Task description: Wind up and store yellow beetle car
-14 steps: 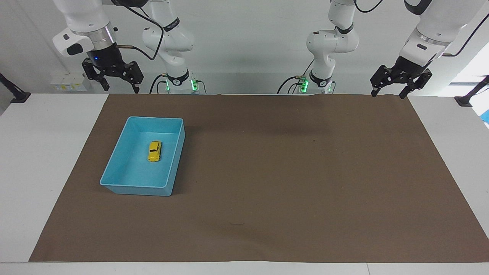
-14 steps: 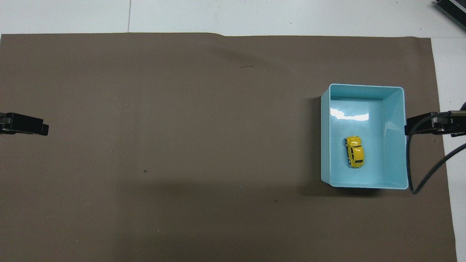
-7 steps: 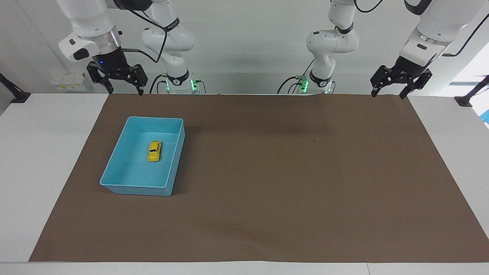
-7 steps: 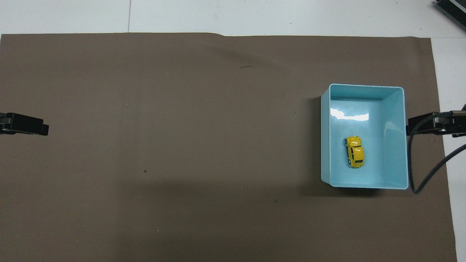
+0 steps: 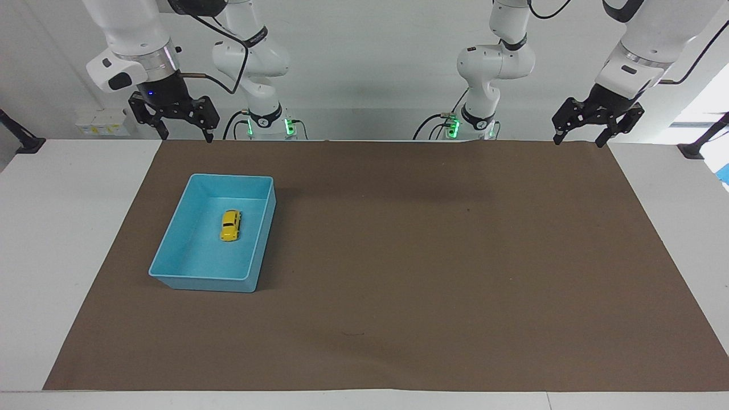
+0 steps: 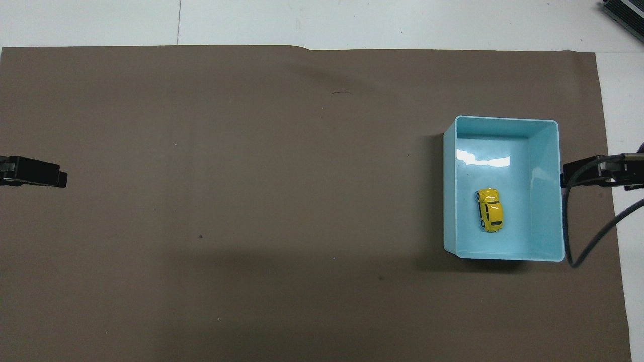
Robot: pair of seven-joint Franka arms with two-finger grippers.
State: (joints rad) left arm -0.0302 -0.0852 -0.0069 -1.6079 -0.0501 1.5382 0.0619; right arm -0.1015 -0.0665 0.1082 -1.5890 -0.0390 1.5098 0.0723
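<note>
The yellow beetle car (image 5: 230, 225) lies on its wheels inside a light blue bin (image 5: 199, 282) toward the right arm's end of the brown mat. In the overhead view the car (image 6: 490, 209) sits in the half of the bin (image 6: 505, 119) that is nearer to the robots. My right gripper (image 5: 187, 138) is open and empty, raised over the mat's edge at the right side of the bin; its tip (image 6: 571, 177) shows beside the bin. My left gripper (image 5: 577, 142) is open and empty, waiting raised over the mat's edge at its own end (image 6: 55, 177).
The brown mat (image 5: 433, 256) covers most of the white table (image 5: 68, 228). A black cable (image 6: 583, 241) hangs from the right arm beside the bin. A dark object (image 6: 624, 12) lies at the table's corner.
The right gripper has stayed over the mat's edge. The car, the bin and the left arm have not moved.
</note>
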